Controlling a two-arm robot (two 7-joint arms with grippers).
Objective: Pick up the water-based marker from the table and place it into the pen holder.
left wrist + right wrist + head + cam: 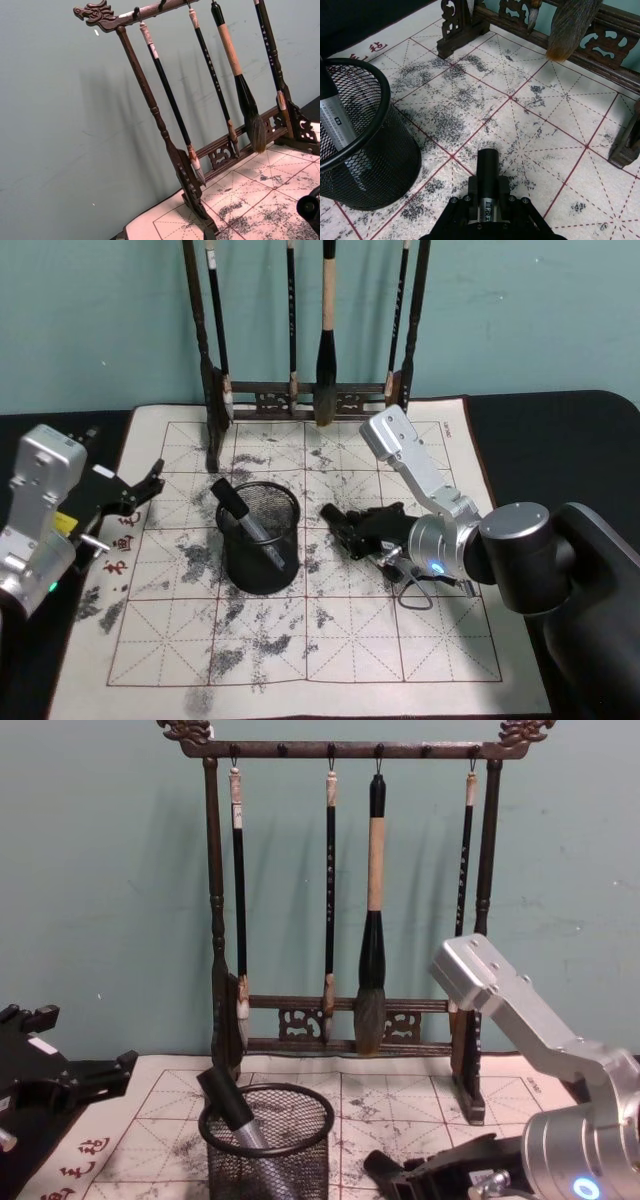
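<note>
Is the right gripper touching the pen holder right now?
Apart. The head view shows a strip of gridded mat between the right gripper and the pen holder's mesh wall; the right wrist view shows the same gap.

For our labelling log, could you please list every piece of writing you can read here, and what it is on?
"毛毡", as best I can tell: red, on the mat border.
On the stowed marker in the holder: label print too small to read.
On the held marker in the right gripper's shut jaws: label too small.
On the brush handles: writing too small.
</note>
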